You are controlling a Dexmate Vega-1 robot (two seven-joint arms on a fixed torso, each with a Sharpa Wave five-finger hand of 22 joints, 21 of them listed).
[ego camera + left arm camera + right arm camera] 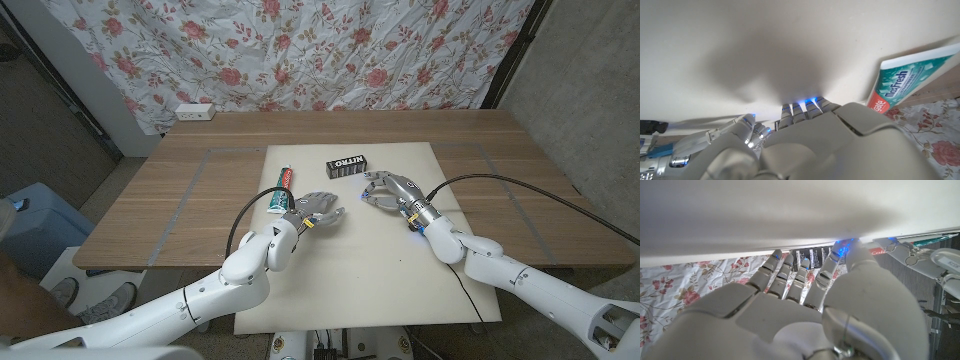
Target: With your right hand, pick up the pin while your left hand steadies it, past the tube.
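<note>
Left hand [318, 210]: hangs palm down over the white mat [440, 290], fingers spread and slightly curled with nothing in them; in the left wrist view its fingertips [805, 111] touch the mat.
Right hand [388, 187]: also palm down over the mat, fingers apart and bent, holding nothing; in the right wrist view its fingers [805, 272] reach down to the mat's face.
Pin: too small to make out in any view, so I cannot tell where it lies relative to either hand.
Tube [282, 188]: a green and white toothpaste tube lying flat on the mat, just beside the left hand on its outer side; in the left wrist view it [912, 77] lies close to that hand's fingers.
Black box [347, 163]: lettered in white, lies on the mat beyond both hands, nearer the right one.
Surface [200, 175]: wooden, carrying the mat; a flowered cloth [330, 50] hangs behind it.
</note>
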